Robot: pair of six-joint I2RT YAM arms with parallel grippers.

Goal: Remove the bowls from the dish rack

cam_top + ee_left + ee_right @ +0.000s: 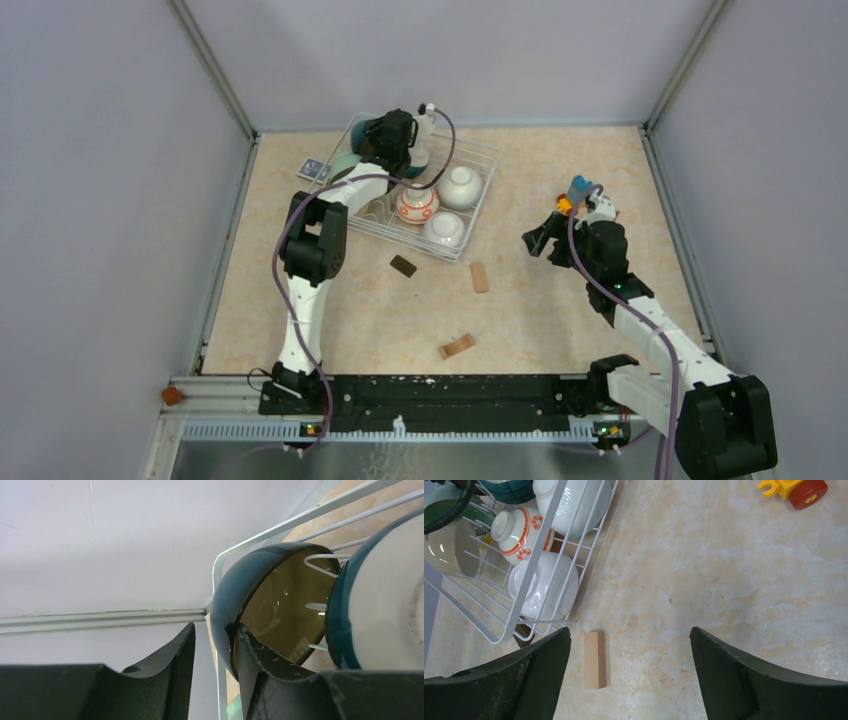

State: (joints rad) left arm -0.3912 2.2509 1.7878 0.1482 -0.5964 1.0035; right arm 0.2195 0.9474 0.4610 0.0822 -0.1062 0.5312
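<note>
Grasp step: left claw [215, 632] part-open astride dark bowl [280, 600] rim, far left of rack [280, 525]; right claw [630, 632] wide. Next: pinch, lift clear.

A beige, marble-patterned table [560, 320] fills the floor of a booth closed in by plain pale lilac-grey walls on the left [100, 200], far [450, 60] and right [770, 150]. Slim metal posts [213, 68] rise at the far corners. A black rail [450, 392] runs along the near edge. The light is soft and even.
</note>
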